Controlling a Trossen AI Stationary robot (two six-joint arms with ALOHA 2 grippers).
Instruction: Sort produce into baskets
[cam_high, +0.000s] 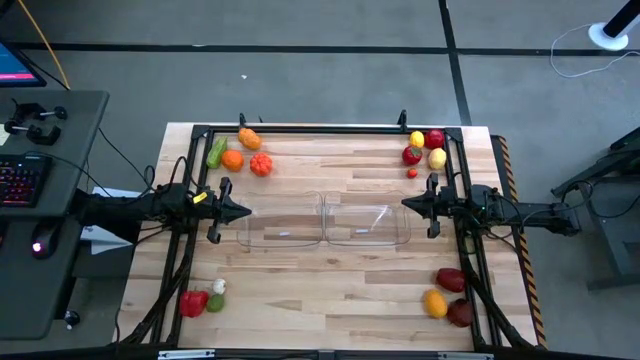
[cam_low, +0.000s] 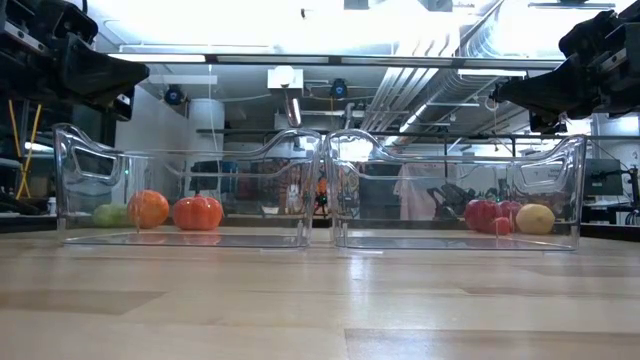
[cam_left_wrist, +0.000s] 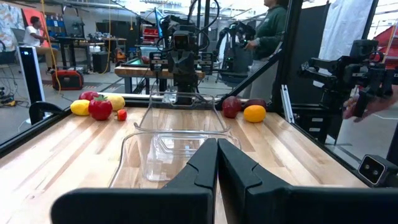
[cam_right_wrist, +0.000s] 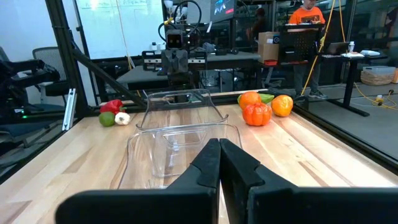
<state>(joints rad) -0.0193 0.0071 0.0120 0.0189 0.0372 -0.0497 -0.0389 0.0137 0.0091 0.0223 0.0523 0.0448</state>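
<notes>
Lighting was bright and even overhead; ceiling lamps (cam_low: 400, 15) glared in the low view, and the near counter (cam_low: 320, 320) was blurred.

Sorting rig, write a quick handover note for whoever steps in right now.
Left gripper: shut, empty, hovering at the left tub's outer end.
Right gripper: shut, empty, at the right tub's outer end.
Tubs sit side by side mid-table, both empty.
Produce in four corner clusters: far left, far right, near left, near right.
Done: nothing sorted yet.
Left: all of the produce still has to go into the tubs.
</notes>
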